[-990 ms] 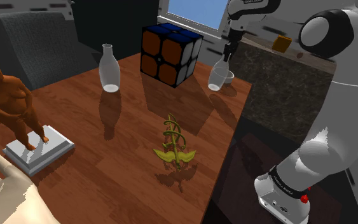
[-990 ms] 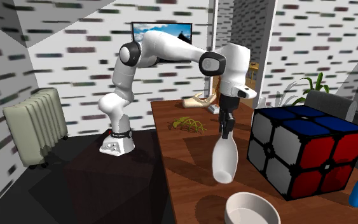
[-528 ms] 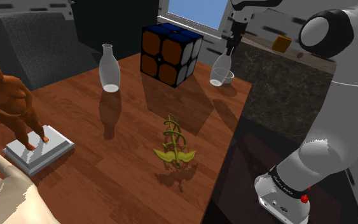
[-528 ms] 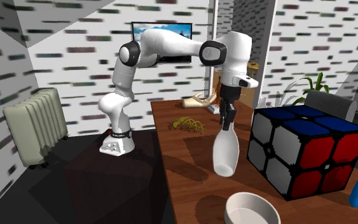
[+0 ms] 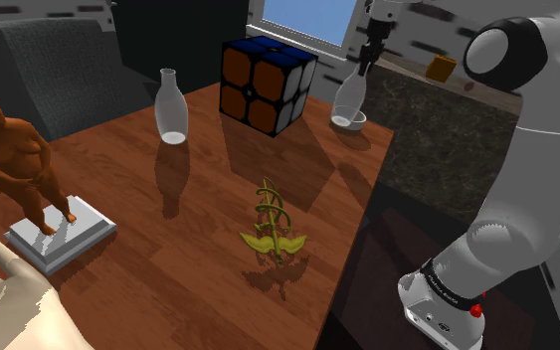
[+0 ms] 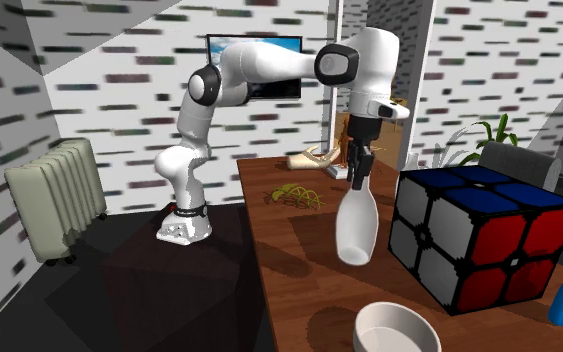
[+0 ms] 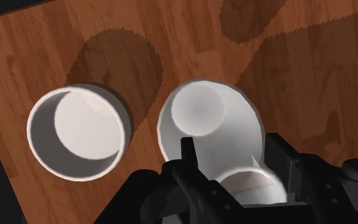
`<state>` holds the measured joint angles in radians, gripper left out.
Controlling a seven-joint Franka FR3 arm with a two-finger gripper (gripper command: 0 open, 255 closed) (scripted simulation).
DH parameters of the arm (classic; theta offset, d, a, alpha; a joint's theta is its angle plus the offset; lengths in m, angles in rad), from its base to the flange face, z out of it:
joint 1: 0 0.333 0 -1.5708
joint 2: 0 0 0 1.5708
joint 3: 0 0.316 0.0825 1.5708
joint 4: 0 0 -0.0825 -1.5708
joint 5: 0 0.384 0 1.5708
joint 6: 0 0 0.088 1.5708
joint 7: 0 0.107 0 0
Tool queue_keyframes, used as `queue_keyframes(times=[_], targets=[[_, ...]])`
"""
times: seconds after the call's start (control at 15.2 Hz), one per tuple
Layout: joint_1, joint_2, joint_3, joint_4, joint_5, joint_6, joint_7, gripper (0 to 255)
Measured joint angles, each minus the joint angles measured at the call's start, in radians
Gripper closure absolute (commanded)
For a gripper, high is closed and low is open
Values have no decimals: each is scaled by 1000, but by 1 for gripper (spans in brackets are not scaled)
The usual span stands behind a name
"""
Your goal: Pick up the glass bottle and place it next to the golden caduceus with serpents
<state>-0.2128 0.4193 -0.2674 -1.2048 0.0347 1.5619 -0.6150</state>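
Gripping the neck of a pale glass bottle (image 6: 356,225), the black end effector (image 6: 357,176) points straight down, its two fingers (image 7: 187,151) clasped on either side of the bottle's top. The bottle hangs upright, clear of the wooden desk (image 6: 289,262), in the upper right of the shoulder view and at the centre of the second exterior view. In the wrist view its rounded body (image 7: 209,121) sits directly below the end effector (image 7: 233,153), just beside a white bowl (image 7: 75,132) that stands on the desk and casts a round shadow.

In the shoulder view the held bottle (image 5: 349,99) overlaps the bowl (image 5: 360,119) near the desk's far corner, with a large puzzle cube (image 5: 266,85) just to the frame's left. The golden caduceus (image 5: 271,224) lies well apart from it, lower in the frame near the centre. A second clear bottle (image 5: 170,107) stands upright at upper left, and a brown figure (image 5: 14,159) on a pale base stands at the left edge. A pale radiator (image 6: 57,195) stands on the floor at the second exterior view's left.
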Motion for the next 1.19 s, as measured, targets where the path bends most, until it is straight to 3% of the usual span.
queue_keyframes(times=[0.46,1.19], targets=[[-7,32,1,136,7,-105,2,255],[177,-117,64,-69,-35,-57,227,255]])
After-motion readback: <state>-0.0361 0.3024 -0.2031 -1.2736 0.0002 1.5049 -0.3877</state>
